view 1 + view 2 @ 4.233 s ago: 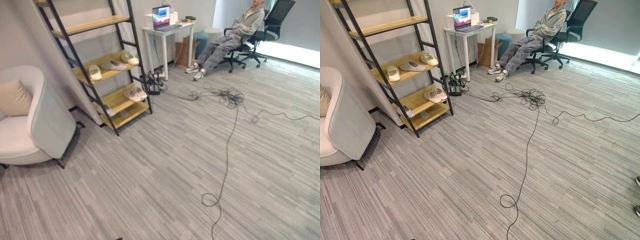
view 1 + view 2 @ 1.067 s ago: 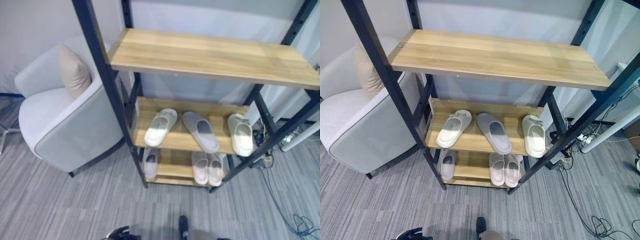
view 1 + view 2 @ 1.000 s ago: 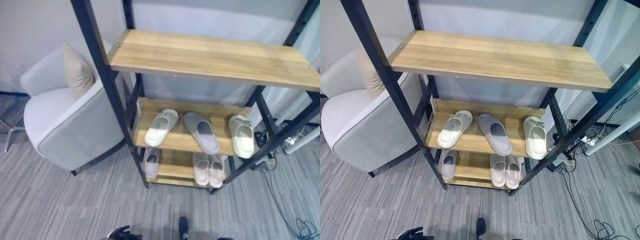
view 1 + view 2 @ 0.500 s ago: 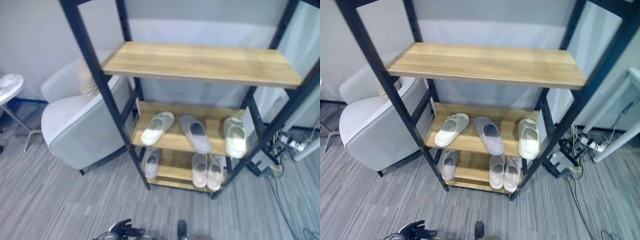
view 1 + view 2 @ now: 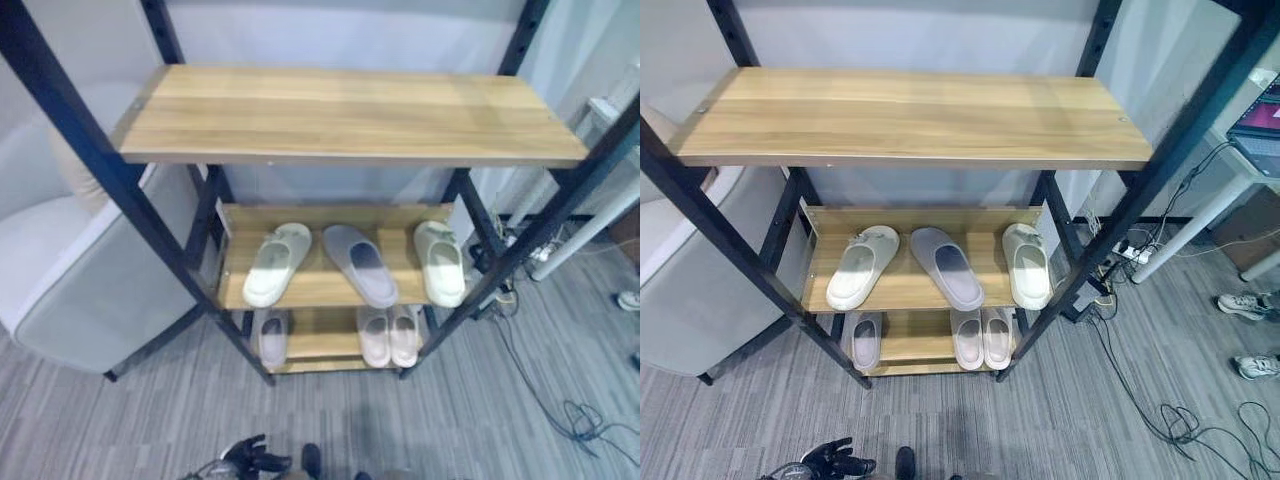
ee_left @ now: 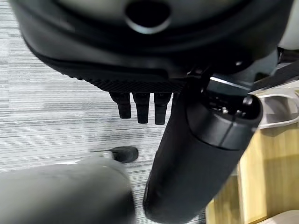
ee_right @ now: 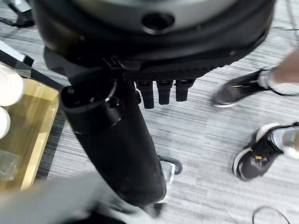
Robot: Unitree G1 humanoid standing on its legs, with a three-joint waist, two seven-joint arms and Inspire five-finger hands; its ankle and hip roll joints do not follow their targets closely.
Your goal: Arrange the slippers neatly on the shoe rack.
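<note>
Armchair sits at my far left, just beside the black-framed shoe rack. My left hand hangs low near the floor, well short of the rack, fingers straight and relaxed, holding nothing. On the middle shelf I see a cream slipper angled at the left, a grey slipper in the middle, and a second cream slipper at the right. Below, on the bottom shelf, a single slipper lies left and a pale pair lies side by side, touching. My right hand hangs over the carpet with fingers straight, empty, near a person's shoes.
</note>
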